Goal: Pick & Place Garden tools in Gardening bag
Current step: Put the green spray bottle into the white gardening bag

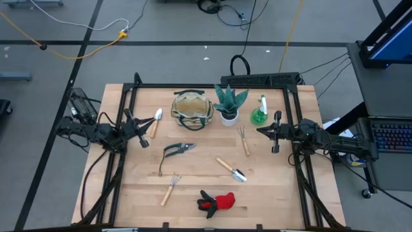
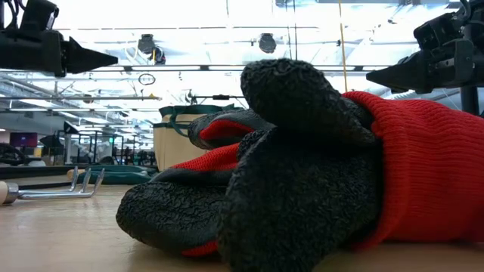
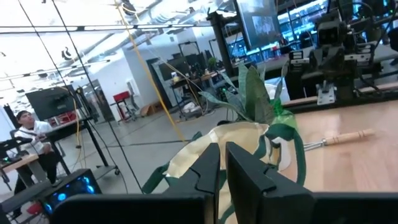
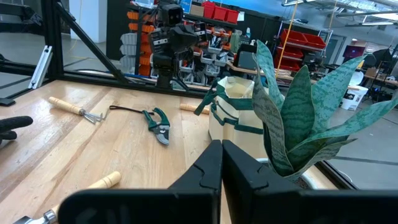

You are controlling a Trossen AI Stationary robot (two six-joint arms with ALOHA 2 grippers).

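So the right arm is parked at the table edge while the left arm is moving. The left gripper [image 1: 143,133] is at the left side with its 2 fingers pressed together on nothing, and the right gripper [image 1: 264,131] at the right side is the same, closed and empty.

The round tan fabric bag with dark green trim [image 1: 192,109] stands at the far middle of the wooden table [image 1: 283,200], just left of the teal spiky plant in a white pot [image 1: 228,106]. The green spray bottle [image 1: 259,113] is right of the plant.

Everything else lies on the table outside the bag: a wooden-handled trowel [image 1: 155,122] far left, dark-handled pruning shears [image 1: 174,153] in the middle, a small fork [image 1: 243,140] to the right, a second trowel [image 1: 231,169] nearer, a little rake [image 1: 170,187] near left, and red-black gloves [image 1: 216,202] at the near edge.
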